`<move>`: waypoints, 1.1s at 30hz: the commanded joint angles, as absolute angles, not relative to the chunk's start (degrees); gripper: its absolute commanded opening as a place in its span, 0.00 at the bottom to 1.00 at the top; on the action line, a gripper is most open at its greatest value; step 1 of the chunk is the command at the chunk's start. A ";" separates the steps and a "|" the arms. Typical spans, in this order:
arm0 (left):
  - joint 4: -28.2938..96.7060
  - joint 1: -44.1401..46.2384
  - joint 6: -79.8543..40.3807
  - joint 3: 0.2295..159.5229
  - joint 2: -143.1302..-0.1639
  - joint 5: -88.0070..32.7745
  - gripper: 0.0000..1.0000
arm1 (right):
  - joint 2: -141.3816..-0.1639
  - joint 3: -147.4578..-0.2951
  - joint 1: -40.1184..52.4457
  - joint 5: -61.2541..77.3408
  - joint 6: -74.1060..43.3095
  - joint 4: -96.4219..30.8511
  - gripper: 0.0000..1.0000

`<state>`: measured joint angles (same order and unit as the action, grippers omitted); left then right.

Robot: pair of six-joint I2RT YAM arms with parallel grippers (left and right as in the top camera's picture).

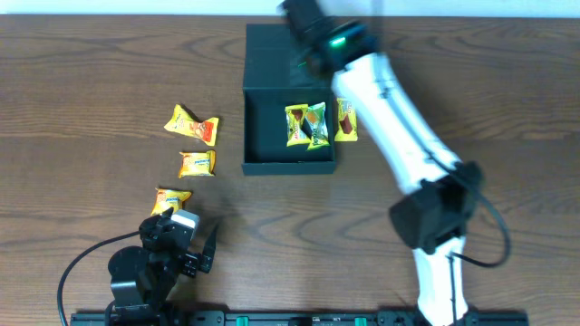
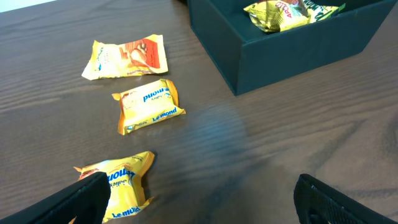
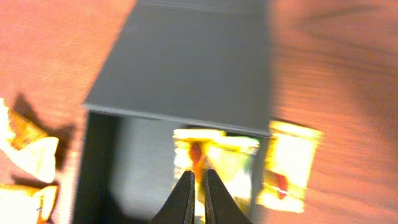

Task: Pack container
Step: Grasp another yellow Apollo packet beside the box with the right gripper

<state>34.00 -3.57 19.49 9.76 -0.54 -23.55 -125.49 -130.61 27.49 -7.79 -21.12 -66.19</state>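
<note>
The container (image 1: 263, 136) is a dark teal box, its lid flap (image 1: 272, 54) lying open at the far side. Two snack packets (image 1: 305, 125) lie inside by the right wall, and another packet (image 1: 345, 120) lies on the table just outside that wall. My right gripper (image 1: 299, 18) hangs blurred above the lid; in the right wrist view it (image 3: 198, 177) is shut and holds nothing, with the packets inside (image 3: 217, 152) beyond its tips. My left gripper (image 2: 199, 205) stands open low over the table, its left finger (image 2: 81, 199) beside a yellow packet (image 2: 121, 183).
Three yellow packets lie on the wood table left of the box: one far (image 1: 192, 126), one in the middle (image 1: 197, 164), one nearest my left gripper (image 1: 170, 199). The white right arm (image 1: 399, 136) crosses the table's right half.
</note>
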 commanded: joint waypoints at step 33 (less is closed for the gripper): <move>33.80 -3.36 19.25 9.15 -0.21 -23.38 0.96 | -126.67 -96.73 18.83 -5.21 -24.34 -49.32 0.67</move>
<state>34.00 -3.57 19.46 9.76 -0.54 -23.55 -126.91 -97.51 17.87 -5.67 -23.90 -49.56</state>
